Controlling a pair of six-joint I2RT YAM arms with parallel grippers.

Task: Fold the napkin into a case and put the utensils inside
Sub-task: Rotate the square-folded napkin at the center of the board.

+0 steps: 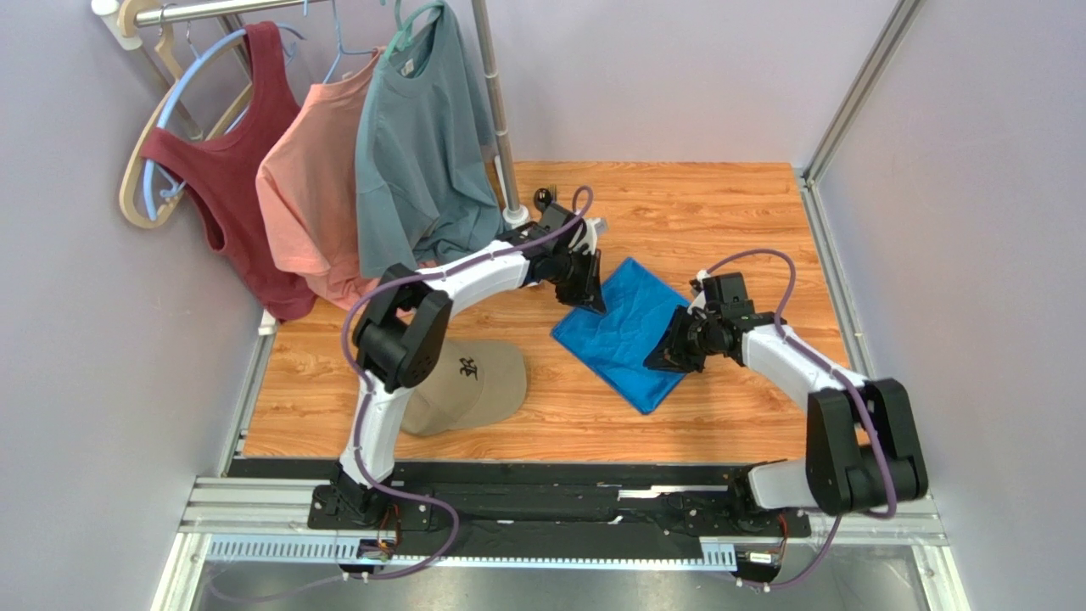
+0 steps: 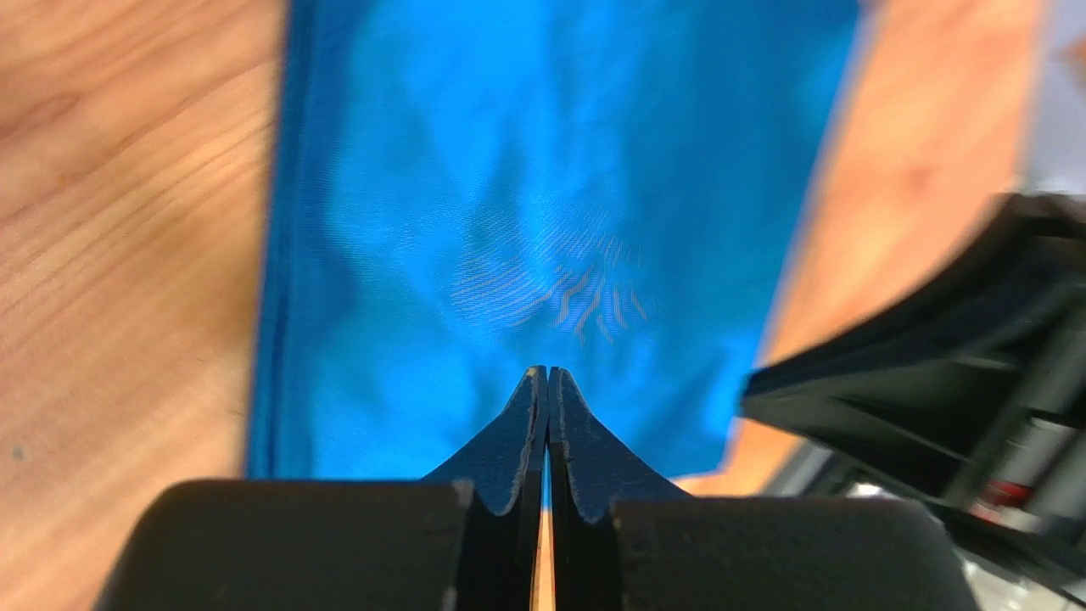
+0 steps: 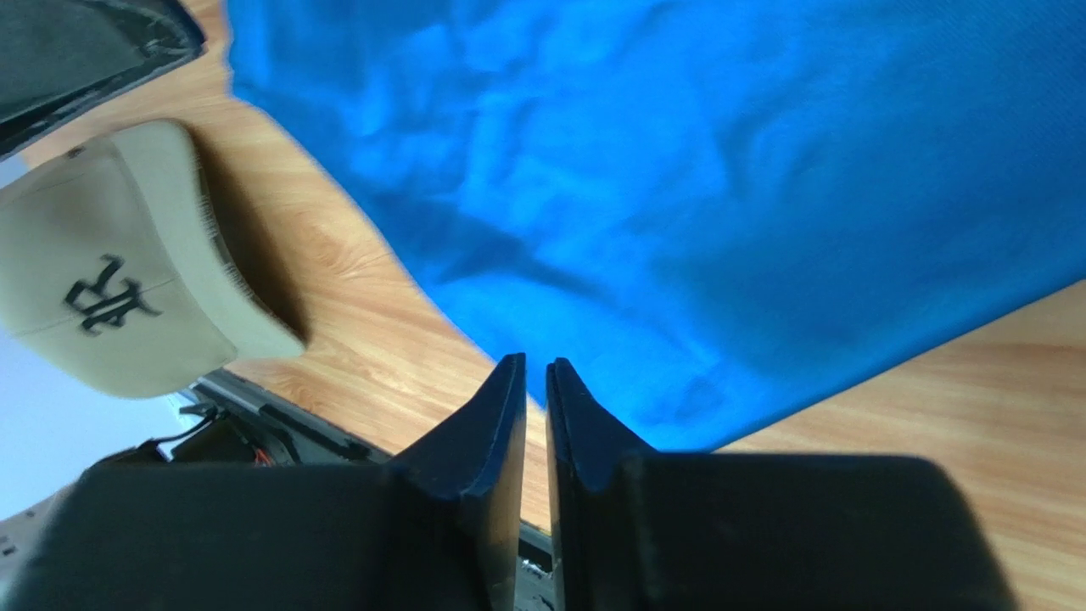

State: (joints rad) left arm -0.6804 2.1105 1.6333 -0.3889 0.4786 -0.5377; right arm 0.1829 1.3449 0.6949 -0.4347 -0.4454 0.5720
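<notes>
The bright blue napkin (image 1: 622,334) lies flat on the wooden table as a folded rectangle set on the diagonal. My left gripper (image 1: 589,295) is at its far left edge; in the left wrist view the jaws (image 2: 547,372) are shut and empty just over the cloth (image 2: 535,191). My right gripper (image 1: 666,354) is at the napkin's right edge; in the right wrist view its jaws (image 3: 535,363) stand almost shut with a thin gap and nothing between them, by the edge of the cloth (image 3: 714,191). The spoon and fork are partly in view behind my left gripper, by the foot of the rack pole.
A tan cap (image 1: 465,382) lies left of the napkin, also in the right wrist view (image 3: 115,267). Several tops hang on a rack at the back left, the grey-teal T-shirt (image 1: 421,153) nearest my left arm, beside the rack pole (image 1: 500,127). Walls enclose both sides.
</notes>
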